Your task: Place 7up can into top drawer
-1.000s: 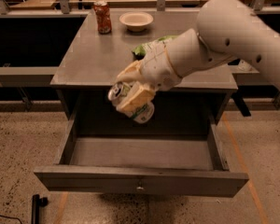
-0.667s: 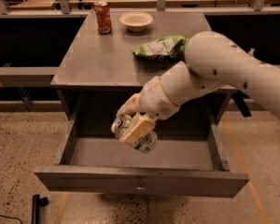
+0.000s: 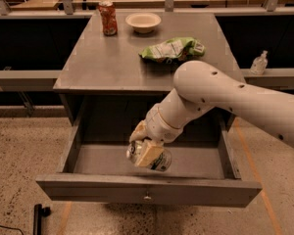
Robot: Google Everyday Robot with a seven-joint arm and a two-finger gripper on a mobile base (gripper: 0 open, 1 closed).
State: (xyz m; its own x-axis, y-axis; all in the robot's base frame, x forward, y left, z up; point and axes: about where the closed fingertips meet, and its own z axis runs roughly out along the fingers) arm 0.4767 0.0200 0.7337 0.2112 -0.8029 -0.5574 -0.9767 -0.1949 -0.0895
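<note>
The end effector [image 3: 148,154] is seen clamped around the 7up can [image 3: 162,161]. The can is held tilted on its side inside the open top drawer [image 3: 137,190], low over the floor and close behind the front panel; contact with the floor cannot be told. Against the frame 0.7 s ago, end effector and can have been lowered and carried nearer the drawer front, grip unchanged. Well beyond and above the end effector, on the worktop [image 3: 103,62], the green chip bag [image 3: 172,49] is now fully uncovered by the arm, while the red-orange can [image 3: 107,17] and bowl [image 3: 143,21] are left unmoved.
</note>
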